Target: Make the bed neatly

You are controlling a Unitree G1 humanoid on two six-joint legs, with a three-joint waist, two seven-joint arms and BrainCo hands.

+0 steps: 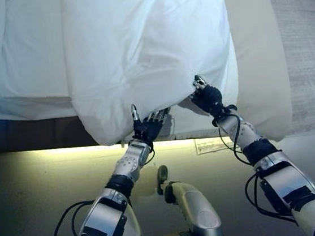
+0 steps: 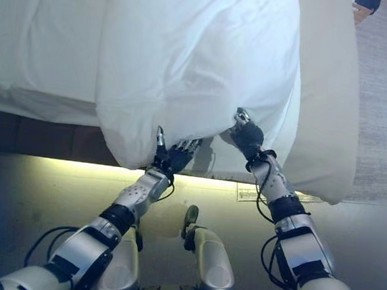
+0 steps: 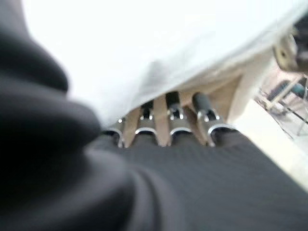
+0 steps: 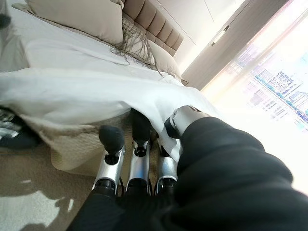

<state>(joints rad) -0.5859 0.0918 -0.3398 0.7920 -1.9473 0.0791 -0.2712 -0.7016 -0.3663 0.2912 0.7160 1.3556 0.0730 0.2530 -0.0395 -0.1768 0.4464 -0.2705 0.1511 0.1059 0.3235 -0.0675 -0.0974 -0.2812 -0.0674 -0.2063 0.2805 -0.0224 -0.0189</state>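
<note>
A white duvet (image 1: 143,45) lies on the bed, and its lower edge hangs over the bed's near side. My left hand (image 1: 146,128) is at that edge, fingers straight and spread with their tips under the cloth (image 3: 144,57) and thumb standing free. My right hand (image 1: 206,98) is a little further right on the same edge. In the right wrist view its thumb (image 4: 185,122) curls over the duvet's hem (image 4: 96,96) while the fingers (image 4: 139,144) reach beneath, pinching it.
A white sheet (image 1: 3,61) covers the bed's left part. The beige mattress side (image 1: 258,55) shows on the right, with grey carpet (image 1: 310,55) beyond. A paper label (image 1: 209,144) lies below the bed's near side. Pillows (image 4: 77,17) and a padded headboard (image 4: 156,26) stand at the left end.
</note>
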